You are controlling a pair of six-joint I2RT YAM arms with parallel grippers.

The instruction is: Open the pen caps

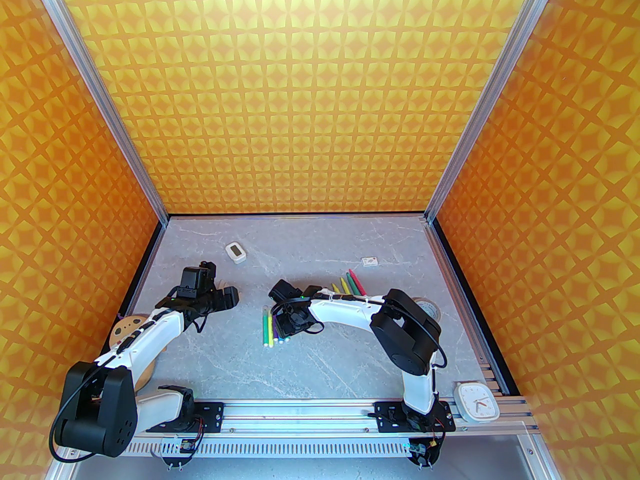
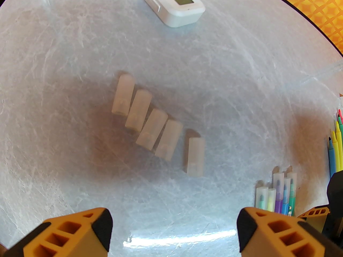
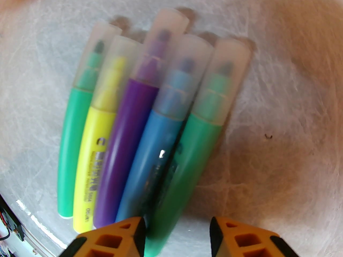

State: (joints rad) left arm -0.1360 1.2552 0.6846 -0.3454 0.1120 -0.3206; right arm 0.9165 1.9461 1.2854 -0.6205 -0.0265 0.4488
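Five loose translucent pen caps (image 2: pixel 158 126) lie in a slanted row on the marble table, ahead of my left gripper (image 2: pixel 174 223), which hangs open above them with nothing between its fingers. The same left gripper (image 1: pixel 229 298) sits at mid-left in the top view. Five capped pens (image 3: pixel 139 122), coloured green, yellow, purple, blue and green, lie side by side under my right gripper (image 3: pixel 176 231). Its jaws stand apart around the lower barrel of the rightmost green pen (image 3: pixel 193 148), with a gap on the right side. From above, the pens (image 1: pixel 272 325) lie beside the right gripper (image 1: pixel 290 318).
Several uncapped pens (image 1: pixel 347 283) fan out behind the right arm. A white device with a screen (image 1: pixel 235 252) and a small white tile (image 1: pixel 370 261) lie further back. A tape roll (image 1: pixel 430 310), a white clock (image 1: pixel 476 400) and a wooden spool (image 1: pixel 127 328) sit near the sides.
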